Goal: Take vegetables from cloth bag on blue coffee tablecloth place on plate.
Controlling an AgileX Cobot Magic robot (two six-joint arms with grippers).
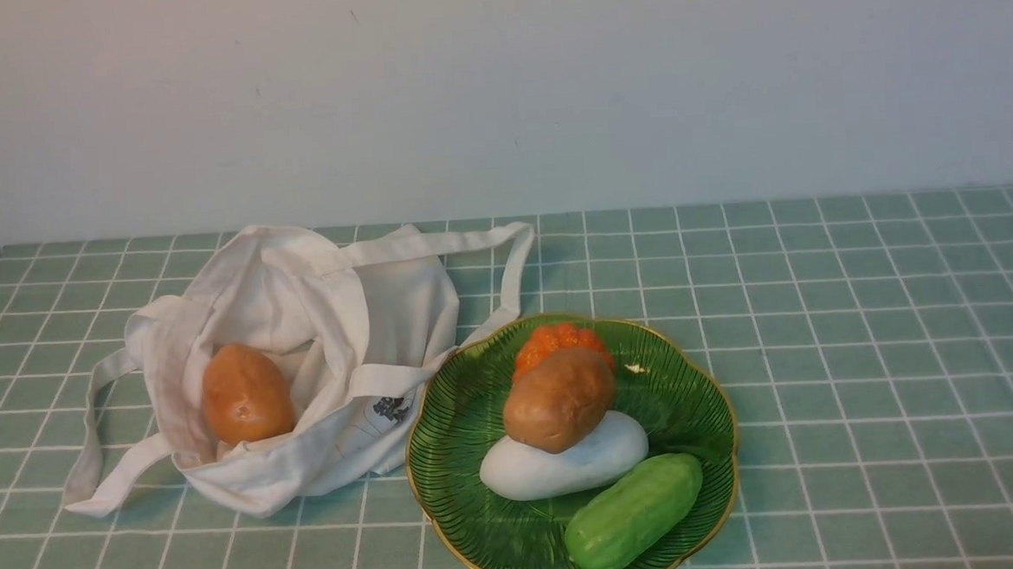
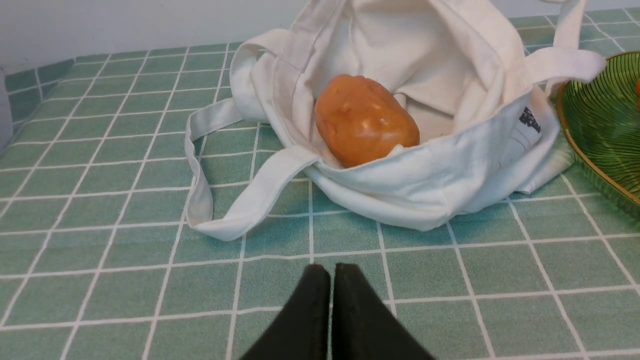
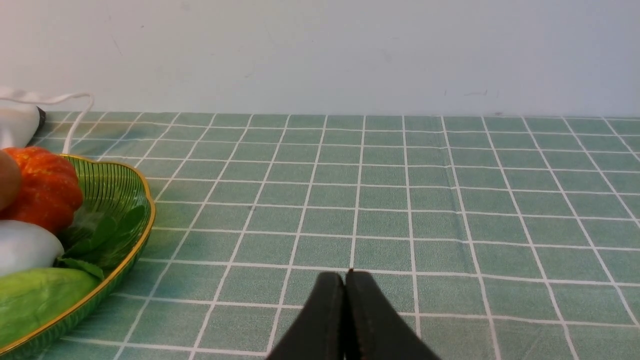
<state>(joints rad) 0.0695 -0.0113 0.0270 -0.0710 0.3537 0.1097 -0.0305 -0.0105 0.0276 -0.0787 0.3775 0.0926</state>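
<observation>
A brown-orange potato-like vegetable (image 1: 245, 394) lies in the open mouth of the white cloth bag (image 1: 327, 329) at the left; it also shows in the left wrist view (image 2: 365, 120) inside the bag (image 2: 430, 175). A second one (image 1: 558, 399) rests on a white piece on the green gold-rimmed plate (image 1: 464, 460). The plate's edge shows in the left wrist view (image 2: 600, 120) and the right wrist view (image 3: 120, 200). My left gripper (image 2: 332, 267) is shut and empty, over the tablecloth (image 2: 100, 225) short of the bag. My right gripper (image 3: 345, 274) is shut and empty, beside the plate.
On the plate also lie a ribbed orange pumpkin (image 1: 557, 341), a white cucumber-shaped piece (image 1: 568, 468) and a green one (image 1: 633, 512). The bag's strap handles (image 1: 90, 445) spread over the cloth. A pale wall (image 1: 496, 85) stands behind the table.
</observation>
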